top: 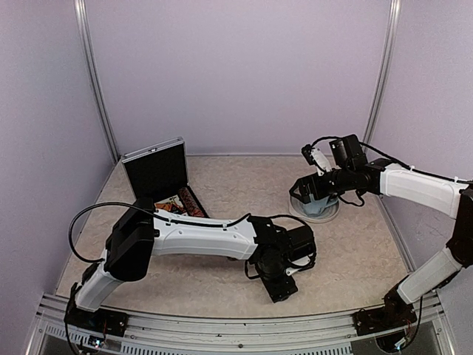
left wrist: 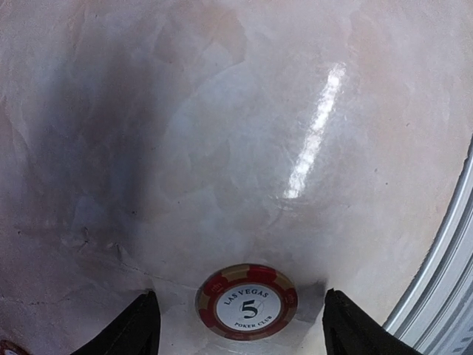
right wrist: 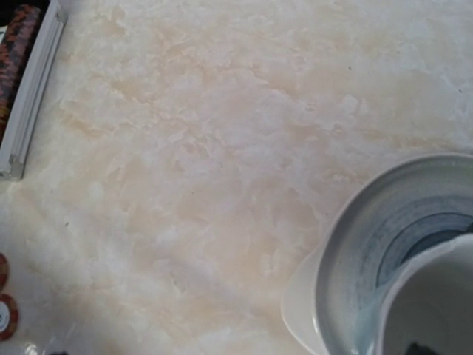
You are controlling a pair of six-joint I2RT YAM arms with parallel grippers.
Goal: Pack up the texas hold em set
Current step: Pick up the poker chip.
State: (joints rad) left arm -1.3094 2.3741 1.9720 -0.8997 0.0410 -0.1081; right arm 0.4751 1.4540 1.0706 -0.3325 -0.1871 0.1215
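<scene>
The silver briefcase [top: 157, 166] stands open at the back left, black lid upright, chip rows and card boxes [top: 182, 203] in its tray. One red-and-white poker chip [left wrist: 246, 302] marked 5 lies flat on the table. My left gripper [left wrist: 240, 292] is low over it and open, its black fingertips [left wrist: 137, 325] standing clear of the chip on both sides. From above, the left gripper [top: 279, 285] hides that chip. My right gripper [top: 312, 191] hovers over the grey-blue cup [right wrist: 399, 244]. Only the tips of its fingers show in the right wrist view, and I see nothing held.
The cup sits on a pale saucer [right wrist: 299, 310] at the right middle of the table. Two more loose chips [right wrist: 6, 314] lie near the briefcase's rim [right wrist: 29, 96]. The metal rail [left wrist: 443, 274] of the table's front edge runs close beside the left gripper.
</scene>
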